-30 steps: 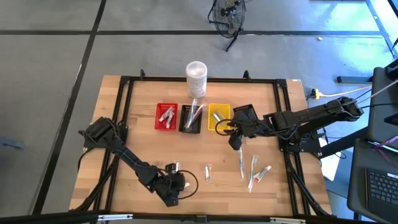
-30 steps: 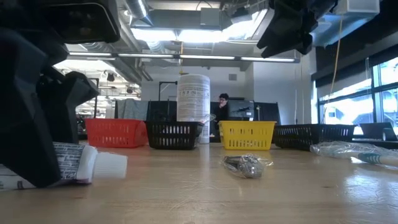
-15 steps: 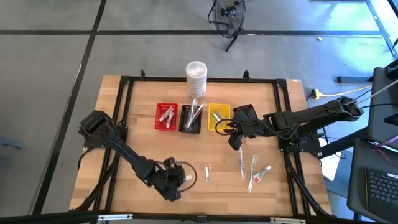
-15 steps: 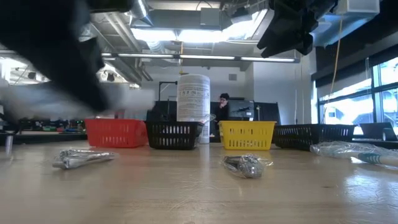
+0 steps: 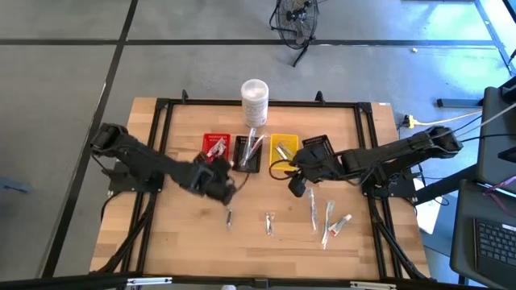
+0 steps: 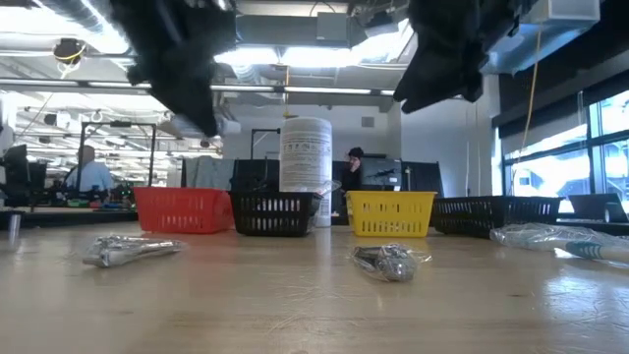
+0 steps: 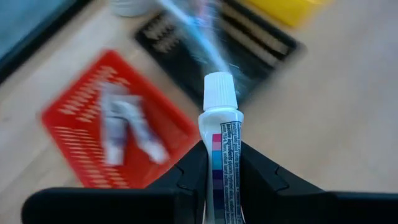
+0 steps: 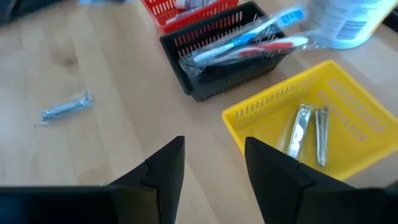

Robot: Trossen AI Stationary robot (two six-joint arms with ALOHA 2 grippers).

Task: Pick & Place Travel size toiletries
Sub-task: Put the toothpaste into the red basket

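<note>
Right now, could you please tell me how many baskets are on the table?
4, in a row on the table: the red basket at the left, then a black basket, the yellow basket, and another black basket at the right. None seems hidden.

The left hand (image 5: 225, 182) is raised off the desk, its fingers (image 7: 261, 177) clamped on a small white tube (image 7: 221, 155). The right hand (image 5: 296, 185) hangs raised with fingers (image 8: 165, 165) apart, holding nothing.

Small print ran down the toothpaste tube (image 7: 221, 163) and across the white container (image 6: 306, 153) at twelve o'clock; neither was legible.
</note>
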